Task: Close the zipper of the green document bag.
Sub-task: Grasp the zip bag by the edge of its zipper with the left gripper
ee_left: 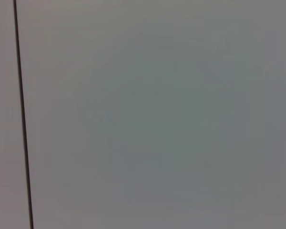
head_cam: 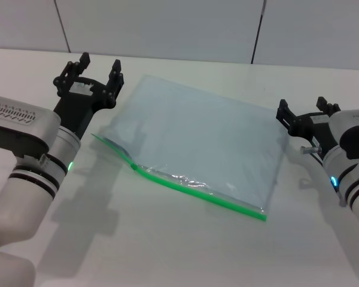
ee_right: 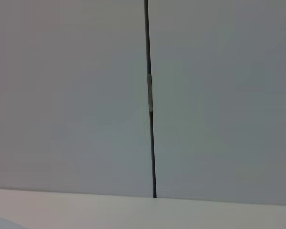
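**One bag, one zipper, two grippers on a white table**

There is one green document bag (head_cam: 209, 140) in the head view. It lies flat on the white table (head_cam: 167, 251), in the middle of the frame, turned at a slant. It is see-through and pale blue-grey.

There is one zipper (head_cam: 185, 186). It is a thin bright green strip along the bag's lower edge, running from the middle left of the frame down to the lower right. One small green slider (head_cam: 134, 167) sits on it, near the left end. To the left of the slider the two sides of the strip stand a little apart.

There are two grippers. The left gripper (head_cam: 99, 67) is in the upper left of the frame, just beside the bag's upper left corner. Its black fingers are spread wide and hold nothing. The right gripper (head_cam: 305, 110) is at the right of the frame, just beside the bag's right edge. Its fingers are also apart and hold nothing.

Each arm shows one small glowing light.

Both wrist views show only a plain grey wall (ee_left: 157, 119) with one dark seam (ee_right: 150, 95); the right wrist view also shows a strip of table at the bottom.

No writing can be read anywhere.
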Action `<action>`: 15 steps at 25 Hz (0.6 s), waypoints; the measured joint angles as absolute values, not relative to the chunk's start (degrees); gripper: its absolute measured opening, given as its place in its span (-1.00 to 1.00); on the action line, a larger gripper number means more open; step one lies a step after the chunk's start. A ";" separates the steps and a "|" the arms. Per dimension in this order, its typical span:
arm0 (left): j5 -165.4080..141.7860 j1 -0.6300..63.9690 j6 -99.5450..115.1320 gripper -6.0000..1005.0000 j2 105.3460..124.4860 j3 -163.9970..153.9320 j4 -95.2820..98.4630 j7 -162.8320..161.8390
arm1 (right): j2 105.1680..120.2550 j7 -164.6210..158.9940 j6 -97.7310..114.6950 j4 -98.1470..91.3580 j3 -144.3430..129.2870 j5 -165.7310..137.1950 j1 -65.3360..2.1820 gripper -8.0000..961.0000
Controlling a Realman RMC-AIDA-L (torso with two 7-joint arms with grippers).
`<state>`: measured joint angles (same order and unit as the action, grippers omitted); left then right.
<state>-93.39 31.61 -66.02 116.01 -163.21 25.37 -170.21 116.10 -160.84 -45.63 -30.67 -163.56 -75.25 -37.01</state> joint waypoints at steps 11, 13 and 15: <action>-93.26 31.55 -66.10 0.26 116.01 -163.11 24.85 -170.16 | 116.10 -160.84 -49.97 -30.79 -163.59 -75.40 -36.10 0.80; -93.25 31.55 -66.10 0.26 116.09 -163.11 24.57 -170.20 | 116.10 -160.84 -51.23 -30.91 -163.77 -75.44 -35.91 0.80; -93.24 31.55 -66.10 0.26 116.15 -163.12 24.44 -170.35 | 116.16 -160.84 -52.63 -31.04 -164.13 -75.47 -35.78 0.80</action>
<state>-93.24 31.55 -66.10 116.15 -163.12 24.44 -170.35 116.16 -160.84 -52.63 -31.04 -164.13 -75.47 -35.78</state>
